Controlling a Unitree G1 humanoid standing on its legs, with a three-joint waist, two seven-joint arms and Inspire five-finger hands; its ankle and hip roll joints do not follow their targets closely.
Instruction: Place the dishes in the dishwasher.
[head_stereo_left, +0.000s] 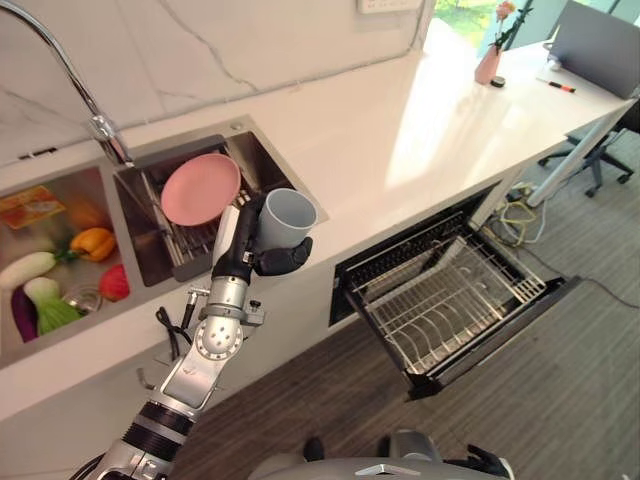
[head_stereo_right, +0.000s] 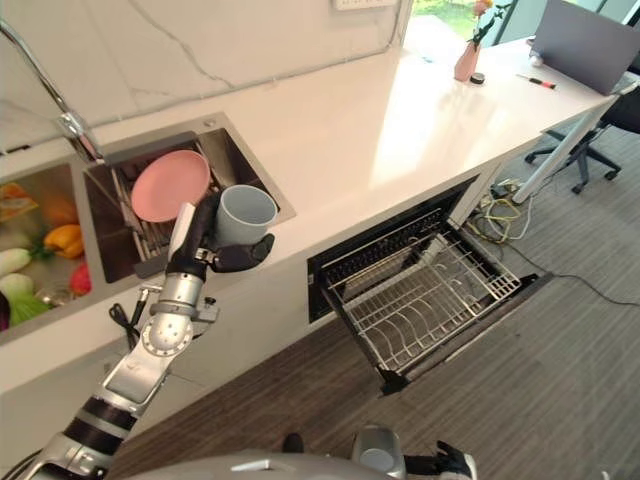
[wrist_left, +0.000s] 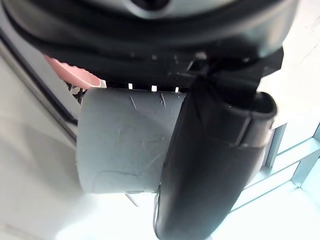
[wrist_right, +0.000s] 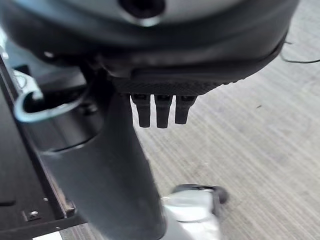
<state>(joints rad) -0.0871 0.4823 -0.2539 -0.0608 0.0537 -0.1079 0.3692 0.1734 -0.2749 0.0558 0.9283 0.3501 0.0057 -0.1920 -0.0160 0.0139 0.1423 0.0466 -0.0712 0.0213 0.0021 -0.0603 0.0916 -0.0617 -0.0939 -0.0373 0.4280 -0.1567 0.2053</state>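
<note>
Holding a cup (head_stereo_left: 287, 219) above the sink (head_stereo_left: 262, 160), the left hand (head_stereo_left: 252, 252) is seen; a plate (head_stereo_left: 200, 189) remains inside, the rack (head_stereo_left: 450, 300) unloaded. Fingers (wrist_left: 210, 165) are wrapped round the cup. The right hand (wrist_right: 160, 107) hangs loosely uncurled over the floor (wrist_right: 260, 125).

left hand (head_stereo_left: 262, 255) raised, fingers curled in grasp; right hand (wrist_right: 160, 107) fingers hang straight.

Left hand (wrist_left: 210, 165) thumb across grey cup (wrist_left: 120, 145), pink plate (wrist_left: 75, 76) behind
</note>
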